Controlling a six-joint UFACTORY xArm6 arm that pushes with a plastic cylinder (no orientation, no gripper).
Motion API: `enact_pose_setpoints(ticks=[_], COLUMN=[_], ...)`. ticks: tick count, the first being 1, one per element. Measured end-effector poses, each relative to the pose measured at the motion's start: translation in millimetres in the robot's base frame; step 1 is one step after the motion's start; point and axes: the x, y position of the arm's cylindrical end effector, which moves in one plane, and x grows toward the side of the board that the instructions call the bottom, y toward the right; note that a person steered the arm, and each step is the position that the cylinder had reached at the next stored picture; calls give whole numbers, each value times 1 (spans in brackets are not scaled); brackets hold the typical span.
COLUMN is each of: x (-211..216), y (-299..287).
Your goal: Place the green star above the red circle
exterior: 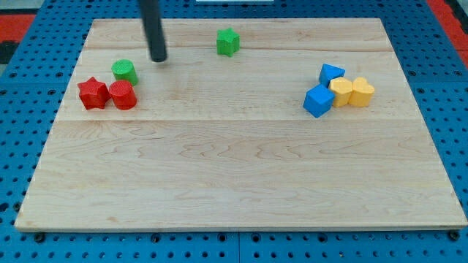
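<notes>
The green star lies near the view's top, a little left of centre. The red circle sits at the view's left, touching a red star on its left. A green circle sits just above the red circle. My tip is in motion over the board to the right of the green circle and well left of the green star, touching neither.
At the view's right is a cluster: two blue blocks, a yellow block and a yellow heart-like block. The wooden board lies on a blue pegboard.
</notes>
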Motion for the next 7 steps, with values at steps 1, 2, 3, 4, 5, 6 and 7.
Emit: enact_pose_setpoints(ticks=[1,2,3,4,5,6,7], x=[41,19,-16,-54,-78,-25,33], y=[-5,53,164,224,163,76,-8])
